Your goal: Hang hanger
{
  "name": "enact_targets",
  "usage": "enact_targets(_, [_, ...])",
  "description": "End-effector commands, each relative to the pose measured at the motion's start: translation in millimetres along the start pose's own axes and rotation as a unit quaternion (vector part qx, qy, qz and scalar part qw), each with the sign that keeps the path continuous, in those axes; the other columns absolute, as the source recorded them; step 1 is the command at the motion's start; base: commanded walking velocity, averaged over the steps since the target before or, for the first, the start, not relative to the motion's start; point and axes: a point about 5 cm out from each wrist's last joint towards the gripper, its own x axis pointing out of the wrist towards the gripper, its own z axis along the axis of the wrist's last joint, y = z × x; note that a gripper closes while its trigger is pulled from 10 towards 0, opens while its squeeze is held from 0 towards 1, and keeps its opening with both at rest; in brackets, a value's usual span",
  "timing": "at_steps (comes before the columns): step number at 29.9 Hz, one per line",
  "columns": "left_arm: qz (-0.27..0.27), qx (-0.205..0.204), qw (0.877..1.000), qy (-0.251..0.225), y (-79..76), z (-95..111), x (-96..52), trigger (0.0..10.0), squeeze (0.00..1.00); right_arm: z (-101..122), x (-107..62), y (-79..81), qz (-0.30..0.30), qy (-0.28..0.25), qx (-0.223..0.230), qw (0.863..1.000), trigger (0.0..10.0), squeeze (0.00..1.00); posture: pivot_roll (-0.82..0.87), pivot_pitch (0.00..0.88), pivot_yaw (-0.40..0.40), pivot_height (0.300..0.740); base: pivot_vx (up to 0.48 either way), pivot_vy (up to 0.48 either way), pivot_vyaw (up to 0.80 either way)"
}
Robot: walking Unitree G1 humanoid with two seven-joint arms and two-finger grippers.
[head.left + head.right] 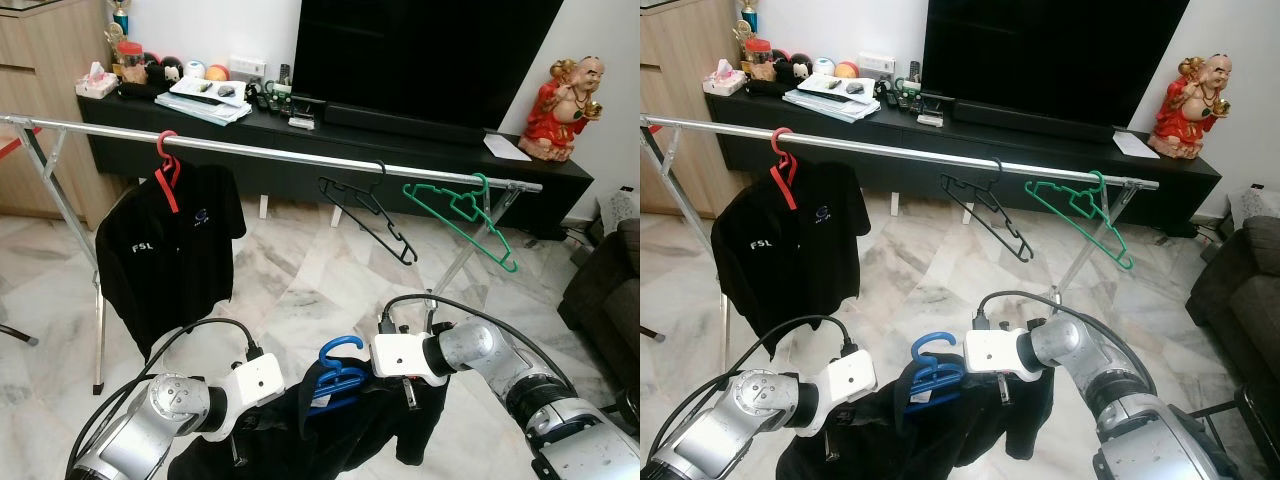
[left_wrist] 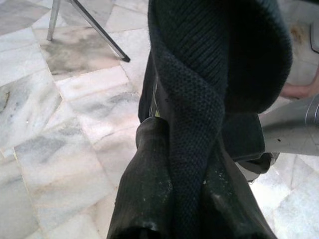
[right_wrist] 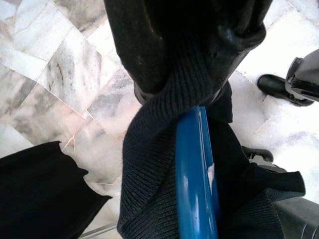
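Head view: we hold a blue hanger [image 1: 337, 372] draped in a dark garment [image 1: 330, 430] between our two grippers, below and in front of the silver rail [image 1: 300, 156]. Left wrist view: the left gripper [image 2: 187, 164] is clamped on knit fabric. Right wrist view: the right gripper [image 3: 192, 74] apparently pinches cloth over the hanger's blue arm just beyond its fingertips.

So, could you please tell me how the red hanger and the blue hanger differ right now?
The red hanger hangs on the metal rail, while the blue hanger is held low in front of the robot, off the rail. The red one's black shirt hangs flat; the blue one's dark garment is bunched, gripped by the left claw and right claw. Both carry dark clothing.
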Motion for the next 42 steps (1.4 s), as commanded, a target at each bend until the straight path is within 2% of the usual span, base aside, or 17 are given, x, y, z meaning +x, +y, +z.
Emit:
enact_targets(1, [-0.01,-0.014,1.0,-0.022,-5.4,5,4.7,0.0,0.0,6,-10.4,-12.3,-0.036,-0.018,0.0,0.999,7.1,0.0,0.14,0.0,-0.164,0.74,0.0,0.0,0.0])
enact_targets(2, [-0.009,-0.016,0.999,-0.026,-5.7,5,4.9,0.0,0.0,4,-9.9,-10.8,-0.032,-0.015,0.001,0.999,7.1,0.0,0.14,0.0,-0.164,0.74,0.0,0.0,0.0])
enact_targets(3, [-0.009,-0.018,0.999,-0.029,-6.5,6,5.3,0.0,0.0,3,-9.2,-9.5,-0.029,-0.016,0.005,0.999,10.0,0.45,0.14,0.0,-0.164,0.74,0.0,0.0,0.0])
enact_targets(5, [-0.009,-0.02,0.999,-0.031,-7.1,6,5.6,0.0,0.0,3,-8.8,-8.6,-0.027,-0.017,0.007,0.999,10.0,0.45,0.14,0.0,-0.164,0.74,0.0,0.0,0.0])
enact_targets(6, [-0.009,-0.02,0.999,-0.032,-8.0,6,6.2,0.0,0.0,2,-7.9,-7.3,-0.023,-0.017,0.01,1.0,10.0,1.0,0.14,0.0,-0.163,0.74,0.0,0.0,0.0])
enact_targets(13, [-0.005,-0.024,0.999,-0.03,-8.7,3,5.5,0.0,0.0,-1,-6.7,-1.3,0.009,-0.014,0.02,1.0,10.0,1.0,0.15,0.0,-0.165,0.74,0.0,0.0,0.0])
enact_targets(20, [0.007,-0.018,1.0,-0.014,-6.4,-2,4.4,0.0,0.0,-11,-7.0,2.6,0.013,0.031,0.019,0.999,10.0,1.0,0.15,0.0,-0.17,0.74,0.0,0.0,0.0])
enact_targets(22, [0.025,-0.015,1.0,-0.01,-3.0,-5,2.9,0.0,0.0,-13,-7.0,4.7,0.022,0.045,0.015,0.999,10.0,1.0,0.14,0.0,-0.171,0.74,0.0,0.0,0.0])
enact_targets(27, [0.06,-0.023,0.998,-0.012,1.1,-10,0.1,0.0,0.0,-15,-8.4,2.8,0.0,0.05,0.01,0.999,10.0,1.0,0.14,0.0,-0.168,0.74,0.0,0.0,0.0])
enact_targets(29, [0.075,-0.031,0.997,-0.013,1.7,-15,-0.6,0.0,0.0,-16,-10.6,-0.6,-0.023,0.054,0.009,0.998,10.0,0.66,0.14,0.0,-0.166,0.74,0.0,0.0,0.0])
enact_targets(30, [0.09,-0.035,0.995,-0.011,2.5,-20,-0.9,0.0,0.0,-17,-13.0,-3.9,-0.045,0.065,0.004,0.997,10.0,0.0,0.13,0.0,-0.165,0.74,0.0,0.0,0.0])
enact_targets(34, [0.114,-0.053,0.992,-0.008,3.2,-29,0.0,0.0,0.0,-20,-17.4,-10.8,-0.096,0.079,0.009,0.992,10.0,0.0,0.13,0.0,-0.161,0.74,0.0,0.0,0.0])
enact_targets(39, [0.137,-0.071,0.988,-0.008,-0.1,-39,1.2,0.0,0.0,-26,-24.3,-17.5,-0.178,0.076,0.053,0.98,10.0,0.0,0.12,0.0,-0.147,0.74,0.0,0.0,0.0])
enact_targets(41, [0.157,-0.07,0.985,-0.005,2.1,-42,0.7,0.0,0.0,-32,-26.8,-18.9,-0.222,0.079,0.084,0.968,10.0,0.0,0.12,0.0,-0.147,0.74,0.0,0.0,0.0])
enact_targets(42, [0.201,-0.074,0.977,-0.003,8.2,-46,0.2,0.0,0.0,-43,-27.7,-16.8,-0.285,0.09,0.135,0.945,10.0,0.0,0.12,0.0,-0.145,0.74,0.0,0.0,0.0])
